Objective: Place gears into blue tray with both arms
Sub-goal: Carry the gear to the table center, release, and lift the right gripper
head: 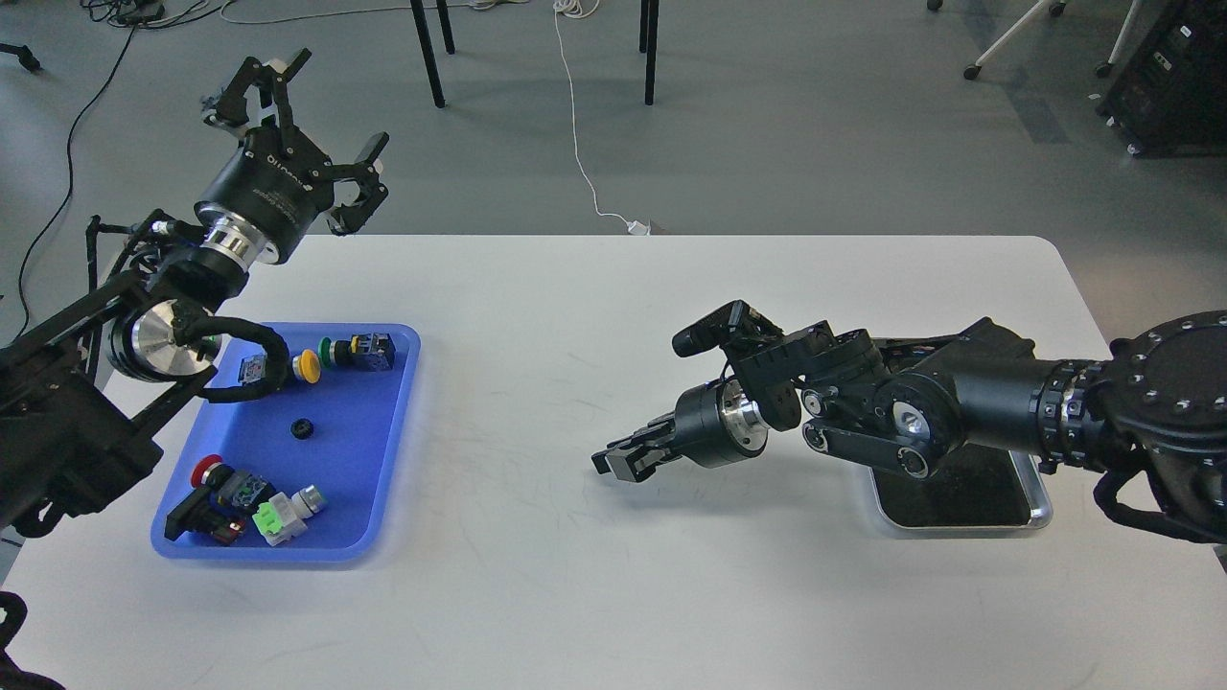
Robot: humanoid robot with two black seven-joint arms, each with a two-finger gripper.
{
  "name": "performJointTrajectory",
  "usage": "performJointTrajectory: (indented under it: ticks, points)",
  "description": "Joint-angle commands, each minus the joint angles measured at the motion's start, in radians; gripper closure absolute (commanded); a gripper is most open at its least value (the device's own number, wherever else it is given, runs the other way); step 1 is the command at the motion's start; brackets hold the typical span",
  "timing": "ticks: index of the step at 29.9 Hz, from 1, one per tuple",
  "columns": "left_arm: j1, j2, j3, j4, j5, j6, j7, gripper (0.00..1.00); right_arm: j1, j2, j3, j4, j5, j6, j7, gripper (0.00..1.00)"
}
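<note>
The blue tray [359,470] lies at the table's left. One small black gear [303,428] rests near its middle among colourful push-button switches. My left gripper [305,113] is raised beyond the tray's far end, over the table's back edge, with its fingers spread open and empty. My right gripper [618,462] reaches leftward low over the table's middle, well to the right of the blue tray. Its fingers are pressed together, and I cannot make out anything between the tips.
A shiny silver tray [1040,513] with a dark inside sits at the right, mostly covered by my right arm. Switches in the blue tray: a yellow one [307,365], a green-black one [362,351], a red one [206,472], a green-white one [283,513].
</note>
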Motion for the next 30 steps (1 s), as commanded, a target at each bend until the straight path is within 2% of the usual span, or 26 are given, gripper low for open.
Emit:
performJointTrajectory:
  ticks: [1,6,13,15,17,21,26,30]
  points:
    - [0.001,-0.004,0.000,0.000,0.000,0.003,0.000,0.02,-0.007,0.007,-0.028,-0.010,-0.001,-0.003,0.000,0.78]
    - [-0.001,-0.002,0.000,0.000,0.003,0.002,-0.003,0.02,-0.013,0.013,-0.067,-0.020,-0.001,-0.047,0.000,0.72]
    - [-0.001,0.001,0.003,0.000,0.005,0.002,-0.005,0.02,0.004,0.013,-0.062,-0.018,0.001,-0.058,0.000,0.44]
    - [-0.002,0.004,0.006,0.000,0.005,0.002,-0.003,0.02,0.019,0.007,-0.047,-0.017,0.004,-0.062,-0.003,0.28]
    - [-0.002,0.012,0.006,-0.003,0.005,0.005,-0.003,0.02,0.040,-0.002,-0.030,-0.012,0.009,-0.061,-0.004,0.20]
    - [-0.005,0.036,0.012,-0.005,0.005,0.003,-0.002,0.02,0.091,-0.082,0.042,-0.009,0.018,-0.061,-0.003,0.12]
    - [-0.013,0.093,0.021,-0.052,0.035,-0.037,0.006,0.02,0.094,-0.232,0.272,0.002,0.107,-0.053,-0.003,0.07]
    - [-0.033,0.139,0.026,-0.136,0.249,-0.055,0.047,0.02,0.044,-0.414,0.419,0.095,0.228,-0.053,-0.001,0.06]
